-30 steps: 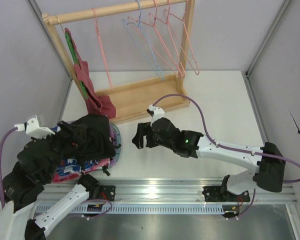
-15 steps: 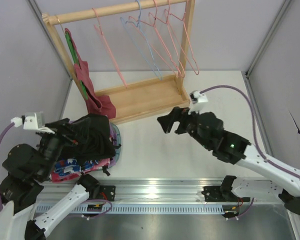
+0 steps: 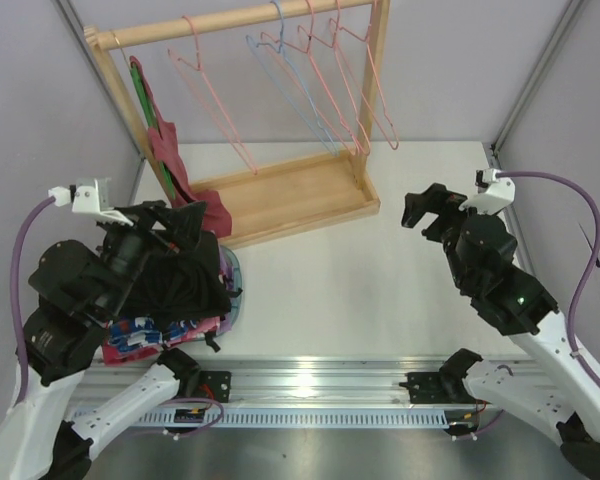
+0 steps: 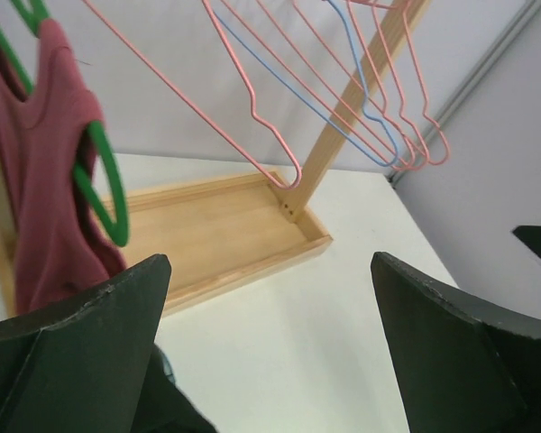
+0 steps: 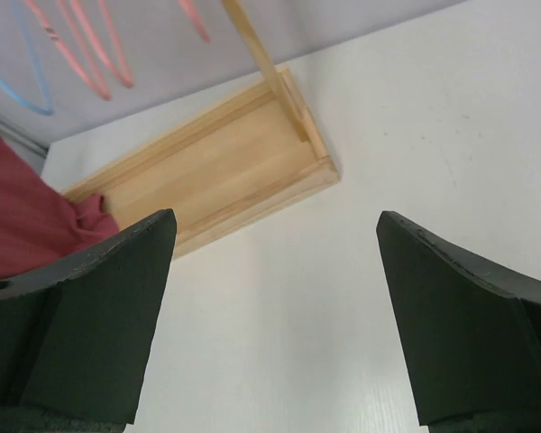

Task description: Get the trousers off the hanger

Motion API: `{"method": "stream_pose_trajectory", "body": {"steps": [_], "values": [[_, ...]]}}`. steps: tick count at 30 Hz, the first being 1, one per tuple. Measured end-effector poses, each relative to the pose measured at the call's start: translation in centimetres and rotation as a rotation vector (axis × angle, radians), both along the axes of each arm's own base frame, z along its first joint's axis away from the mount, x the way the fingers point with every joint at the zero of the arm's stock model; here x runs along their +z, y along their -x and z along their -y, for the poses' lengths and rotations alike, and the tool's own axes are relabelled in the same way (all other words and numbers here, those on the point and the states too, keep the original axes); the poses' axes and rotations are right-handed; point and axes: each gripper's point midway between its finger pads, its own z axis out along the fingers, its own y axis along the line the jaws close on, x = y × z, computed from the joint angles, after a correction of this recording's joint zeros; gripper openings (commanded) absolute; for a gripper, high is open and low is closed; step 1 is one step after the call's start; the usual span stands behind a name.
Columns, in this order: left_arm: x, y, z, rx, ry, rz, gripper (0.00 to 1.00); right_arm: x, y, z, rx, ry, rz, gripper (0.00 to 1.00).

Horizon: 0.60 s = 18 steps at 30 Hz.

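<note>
Black trousers [image 3: 185,275] lie heaped near left, off a pink hanger [image 3: 283,92] on the rail [image 3: 230,22]; left hand [image 4: 270,262] and right hand [image 5: 275,216] have spread empty, pulling away; removal looks finished.

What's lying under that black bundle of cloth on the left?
A blue-and-pink patterned cloth pokes out beneath the black trousers, with a pale rounded rim beside it. How far either runs underneath is covered.
</note>
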Motion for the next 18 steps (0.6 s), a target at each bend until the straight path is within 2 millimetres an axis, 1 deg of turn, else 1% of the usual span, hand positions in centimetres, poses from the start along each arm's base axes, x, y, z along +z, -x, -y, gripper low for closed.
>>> {"method": "stream_pose_trajectory", "body": {"steps": [2, 4, 5, 7, 10, 12, 13, 15, 18], "values": [[-0.4, -0.5, 0.9, -0.023, 0.015, -0.012, 0.99, -1.0, -0.6, 1.2, -0.038, -0.003, -0.02, 0.99], [-1.5, -1.0, 1.7, -0.041, 0.016, -0.043, 0.99, -2.0, -0.6, 1.6, -0.042, 0.003, -0.035, 0.99], [-2.0, -1.2, 1.9, -0.044, 0.015, -0.056, 1.0, -2.2, -0.4, 1.8, -0.044, 0.005, -0.037, 0.99], [-3.4, -1.5, 2.1, -0.043, 0.011, -0.085, 0.99, -2.1, 0.2, 2.5, -0.051, 0.005, -0.026, 0.99], [-5.2, -1.1, 1.7, -0.032, 0.018, -0.099, 0.99, -1.3, 1.3, 3.6, -0.066, -0.014, 0.007, 0.99], [-6.1, -0.6, 1.0, -0.012, 0.027, -0.097, 1.0, -1.4, 2.2, 4.4, -0.072, -0.032, 0.031, 0.99], [-6.6, -0.3, 0.6, -0.003, 0.03, -0.095, 0.99, -1.6, 2.6, 4.7, -0.074, -0.037, 0.038, 1.0], [-6.7, 0.5, -0.3, 0.012, 0.051, -0.071, 1.0, -2.4, 3.2, 5.2, -0.076, -0.049, 0.05, 0.99], [-7.1, 1.6, -1.1, 0.019, 0.081, -0.026, 0.99, -4.6, 3.7, 5.5, -0.078, -0.049, 0.036, 0.99]]}}
